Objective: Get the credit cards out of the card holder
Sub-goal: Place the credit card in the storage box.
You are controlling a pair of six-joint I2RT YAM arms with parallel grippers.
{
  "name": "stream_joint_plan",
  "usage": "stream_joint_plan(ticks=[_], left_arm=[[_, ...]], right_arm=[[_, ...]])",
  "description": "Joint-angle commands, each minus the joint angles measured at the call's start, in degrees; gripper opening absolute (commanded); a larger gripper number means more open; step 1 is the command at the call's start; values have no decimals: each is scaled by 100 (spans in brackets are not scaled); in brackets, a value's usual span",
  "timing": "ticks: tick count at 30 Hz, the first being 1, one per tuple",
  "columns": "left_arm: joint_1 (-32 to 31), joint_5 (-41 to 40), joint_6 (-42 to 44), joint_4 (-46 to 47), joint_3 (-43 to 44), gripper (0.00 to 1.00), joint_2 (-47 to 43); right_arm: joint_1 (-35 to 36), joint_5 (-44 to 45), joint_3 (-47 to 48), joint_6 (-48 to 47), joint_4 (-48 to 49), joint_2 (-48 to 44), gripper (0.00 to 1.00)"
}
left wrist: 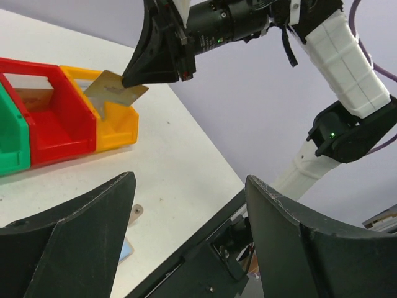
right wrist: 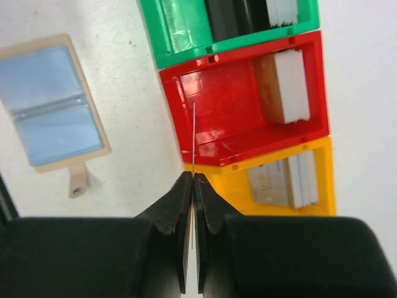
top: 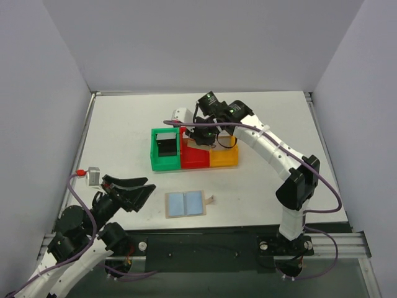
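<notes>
Two arms divide the work. Nearest, the left pincer [top: 144,189] hangs released, jaws spread wide, high over the counter [top: 124,136] at the near left and grasping nothing. Just beside it, toward the middle, the card holder [top: 185,203] lies opened flat with its blue panels up. Whether any cards remain inside cannot be told.

Farther out, the right pincer [right wrist: 194,177] is clenched on a single card [left wrist: 115,90], held edge-down above the row of bins. From the wrist view the card's edge cuts across the wall shared by the red bin [top: 193,163] and the orange bin [top: 223,162], each already holding a stack of cards.

To finish this drop cleanly, the arm should probably shift sideways until the card sits squarely over one compartment. It should then lower the card close to the floor before letting go, so it neither catches the divider nor tips out. The green bin [top: 156,162] sits at the left end.
</notes>
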Motion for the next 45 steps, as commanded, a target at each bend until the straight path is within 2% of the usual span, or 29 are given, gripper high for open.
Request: stream_joint_plan(ticks=[1, 9, 17, 21, 31, 45], left_arm=[[12, -175, -140, -287, -44, 81, -319], [3, -245, -141, -455, -62, 80, -451], [3, -307, -79, -508, -79, 80, -355], [12, -298, -88, -508, -114, 80, -302], [12, -482, 0, -648, -185, 80, -267], [12, -403, 185, -332, -167, 80, 296]], right_arm=[[-16, 147, 137, -1242, 317, 89, 0], [-569, -589, 348, -1577, 344, 731, 0], [-579, -942, 121, -1665, 1072, 899, 0], [-508, -942, -3, -1779, 1381, 916, 0], [-455, -784, -21, -2271, 1196, 1347, 0], [-482, -450, 155, -2596, 1223, 1848, 0]])
